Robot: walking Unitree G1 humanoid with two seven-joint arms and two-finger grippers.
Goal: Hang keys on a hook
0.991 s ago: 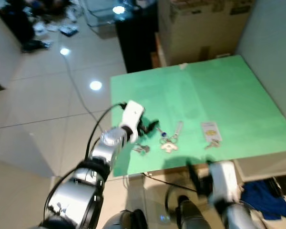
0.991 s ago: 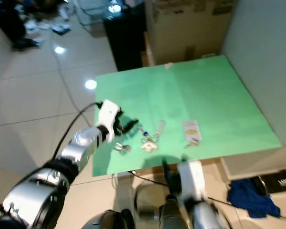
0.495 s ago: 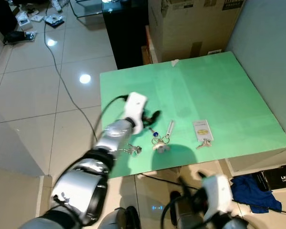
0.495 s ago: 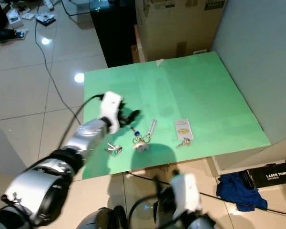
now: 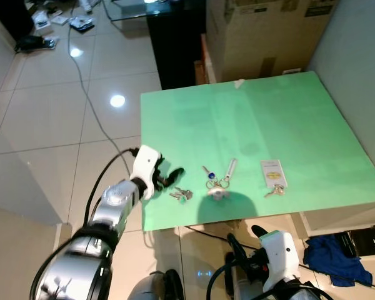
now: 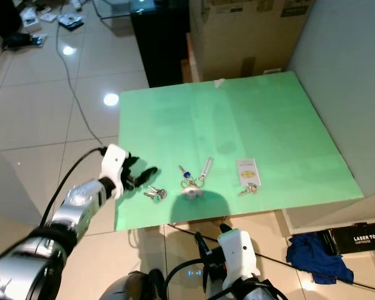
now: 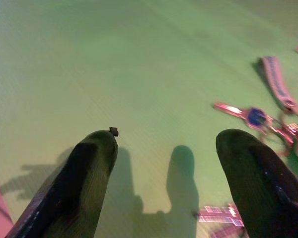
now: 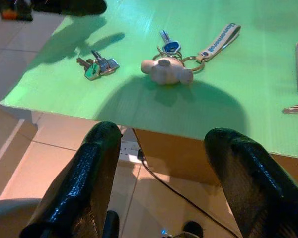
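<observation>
Altogether three bunches of keys lie on the green table [image 5: 281, 119], all near its front edge. The small bunch [image 5: 180, 195] sits just past the tips of the left gripper [image 5: 169, 177]. The middle bunch [image 5: 216, 185] has a blue-headed key, a pale lump of a charm and a strap whose long axis runs away from the front edge, slanting a little to the right. The third bunch [image 5: 275, 189] lies at the near end of a white card [image 5: 273, 172], farther to the right, well apart from both grippers.

The left gripper hovers low over the table by its left front corner, its two black fingers [image 7: 84, 183] spread wide with nothing between them. In the left wrist view the blue-headed key and strap lie ahead of the fingers, and the small bunch shows close by the right-hand finger.

The right gripper [image 8: 164, 183] hovers in front of the table's front edge, fingers parted and holding nothing; ahead of them the middle bunch lies with the small bunch beside it.

Beyond the table stand a cardboard box [image 5: 269, 31] and a black cabinet [image 5: 175, 44]; a cable [image 5: 87, 100] trails across the tiled floor, and a blue cloth [image 5: 337, 259] lies at the lower right.
</observation>
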